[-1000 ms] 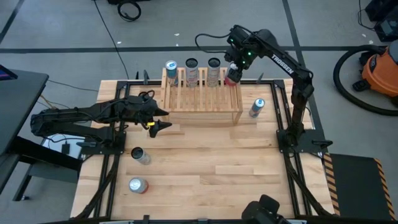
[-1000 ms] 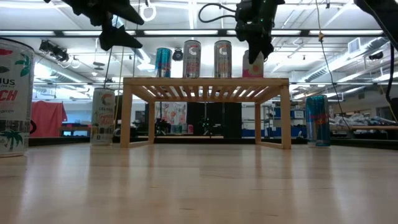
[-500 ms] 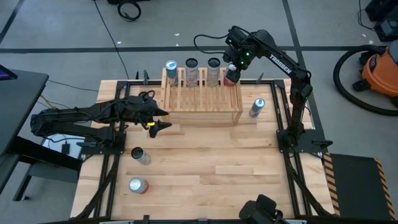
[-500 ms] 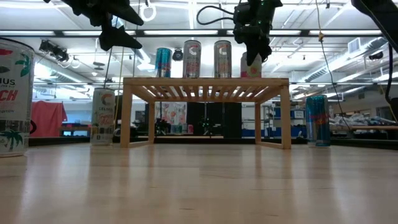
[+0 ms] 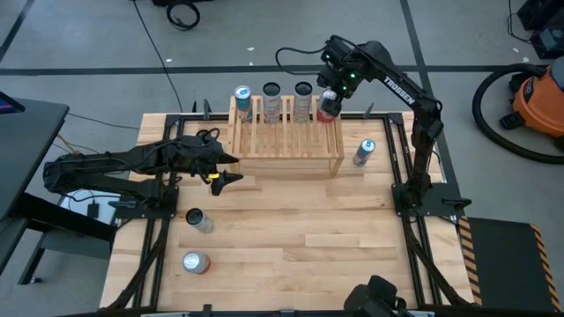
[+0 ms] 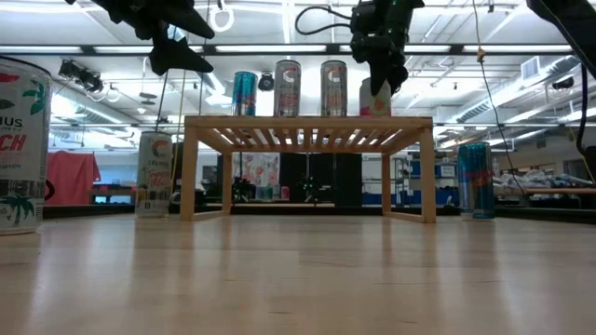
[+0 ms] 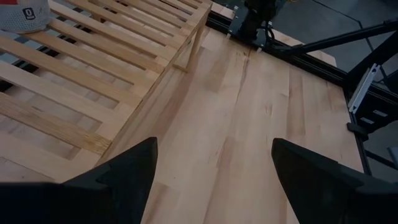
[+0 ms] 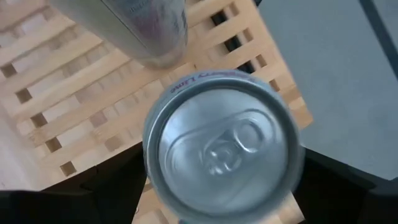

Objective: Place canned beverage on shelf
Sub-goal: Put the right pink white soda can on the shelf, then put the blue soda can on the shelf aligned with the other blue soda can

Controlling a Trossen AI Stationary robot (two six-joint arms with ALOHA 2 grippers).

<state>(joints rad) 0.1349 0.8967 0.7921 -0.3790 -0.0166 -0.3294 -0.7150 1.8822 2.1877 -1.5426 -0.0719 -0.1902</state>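
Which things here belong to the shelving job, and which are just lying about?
Job in hand:
- shelf
- pink can under the right gripper, standing on the shelf
- three shelved cans

Lying about:
- left gripper, waiting
- blue can
- two front cans
- orange vacuum

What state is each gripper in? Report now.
Left gripper: open, empty.
Right gripper: open around the pink can on the shelf.

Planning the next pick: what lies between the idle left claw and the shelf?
Only bare tabletop. In the left wrist view, plain planks run from the open left claw to the shelf.
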